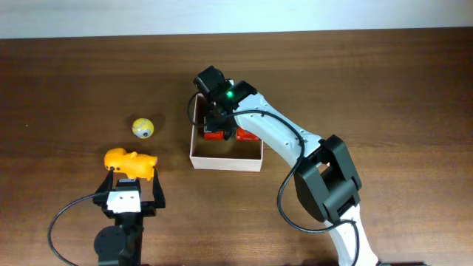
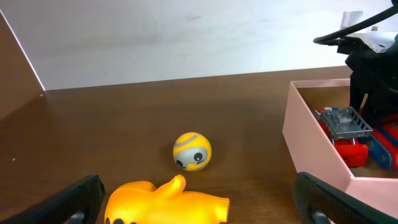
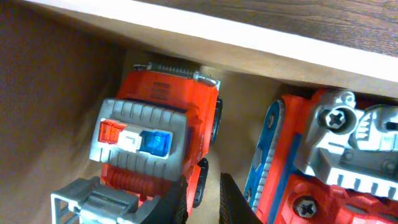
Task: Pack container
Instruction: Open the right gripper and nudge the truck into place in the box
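R claw (image 3: 208, 196) nearly together, gripping nothing, hangs over red truck (image 3: 155, 143) inside box (image 1: 225, 164) (mid-counter (image 1: 384, 89)), 2nd red toy (image 3: 323, 168) alongside. L claw (image 2: 199, 183) apart, yellow toy (image 2: 168, 205) just in front; ball (image 2: 191, 151) beyond.

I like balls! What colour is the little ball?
The ball is yellow with grey markings; clearest in left wrist view.

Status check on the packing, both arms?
Left gripper open at yellow toy animal. Right gripper shut, empty, inside container over fire truck. Yellow ball outside. Nothing blocking.
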`<state>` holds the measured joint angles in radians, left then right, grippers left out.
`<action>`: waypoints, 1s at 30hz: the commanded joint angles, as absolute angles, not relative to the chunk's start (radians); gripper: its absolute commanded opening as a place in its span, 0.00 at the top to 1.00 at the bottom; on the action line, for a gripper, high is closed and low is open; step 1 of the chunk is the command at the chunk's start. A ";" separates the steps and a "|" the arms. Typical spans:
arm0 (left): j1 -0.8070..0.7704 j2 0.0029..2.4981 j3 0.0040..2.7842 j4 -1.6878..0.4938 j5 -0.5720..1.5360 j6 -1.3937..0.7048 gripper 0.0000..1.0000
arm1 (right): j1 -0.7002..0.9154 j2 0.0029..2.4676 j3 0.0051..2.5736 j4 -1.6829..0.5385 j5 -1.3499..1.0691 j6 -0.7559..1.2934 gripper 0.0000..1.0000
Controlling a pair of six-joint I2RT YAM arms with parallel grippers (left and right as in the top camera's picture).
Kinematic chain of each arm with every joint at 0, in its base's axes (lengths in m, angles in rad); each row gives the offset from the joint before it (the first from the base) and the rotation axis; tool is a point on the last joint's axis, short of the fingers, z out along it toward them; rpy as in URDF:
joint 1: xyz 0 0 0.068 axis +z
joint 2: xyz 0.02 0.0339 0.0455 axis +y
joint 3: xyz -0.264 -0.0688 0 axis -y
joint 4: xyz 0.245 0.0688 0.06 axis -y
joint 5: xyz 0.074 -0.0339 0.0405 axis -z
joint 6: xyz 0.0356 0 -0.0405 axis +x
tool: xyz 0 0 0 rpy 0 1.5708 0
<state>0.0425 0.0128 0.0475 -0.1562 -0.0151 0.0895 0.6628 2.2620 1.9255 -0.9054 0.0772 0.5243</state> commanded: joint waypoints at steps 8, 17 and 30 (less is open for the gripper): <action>0.049 0.006 0.043 -0.155 -0.022 0.106 0.01 | 0.667 2.266 1.916 -0.871 0.036 0.517 0.86; 0.049 0.006 0.043 -0.155 -0.022 0.106 0.01 | 0.668 2.266 1.916 -0.855 0.026 0.501 0.86; 0.049 0.006 0.043 -0.155 -0.022 0.106 0.01 | 0.653 2.266 1.916 -0.900 0.099 0.459 0.85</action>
<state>0.0425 0.0128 0.0475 -0.1562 -0.0151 0.0895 0.6609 2.2620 1.9255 -0.8982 0.0654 0.4854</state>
